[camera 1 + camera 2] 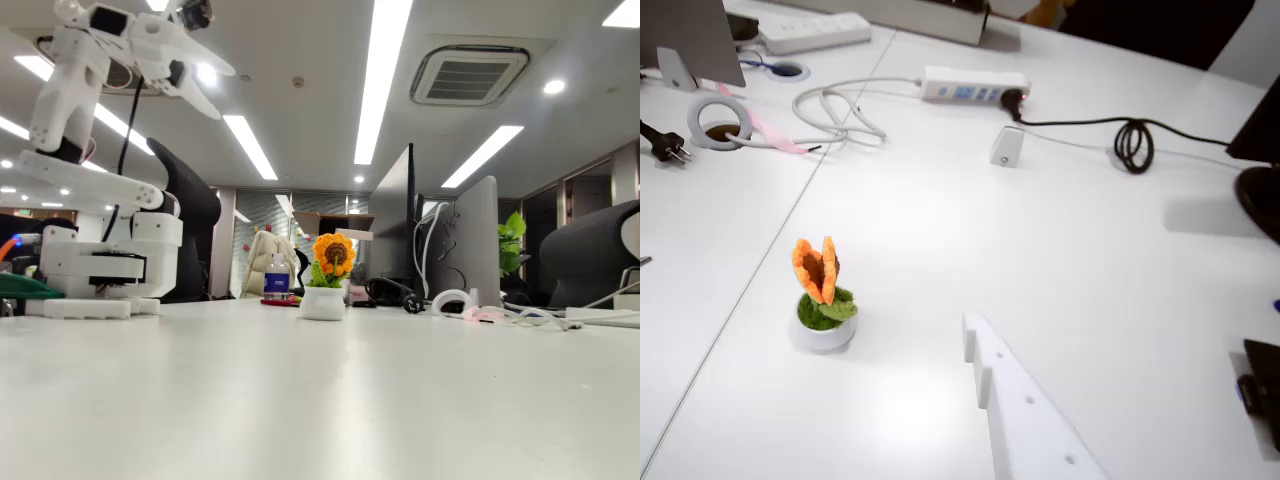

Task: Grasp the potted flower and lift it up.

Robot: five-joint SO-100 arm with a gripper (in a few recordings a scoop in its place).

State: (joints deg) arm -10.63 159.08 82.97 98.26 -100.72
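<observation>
On white counter [300,400], well apart from raised gripper [190,60]: potted flower [327,277], upright, likely light; soft crocheted top, firmer pot, so best gripped at pot; finger spacing unclear

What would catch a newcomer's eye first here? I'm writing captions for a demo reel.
The potted flower stands alone mid-table, bright orange against the white table. At the left of the fixed view the white arm rears up, its gripper high near the ceiling lights. Cables and a power strip lie beyond.
</observation>
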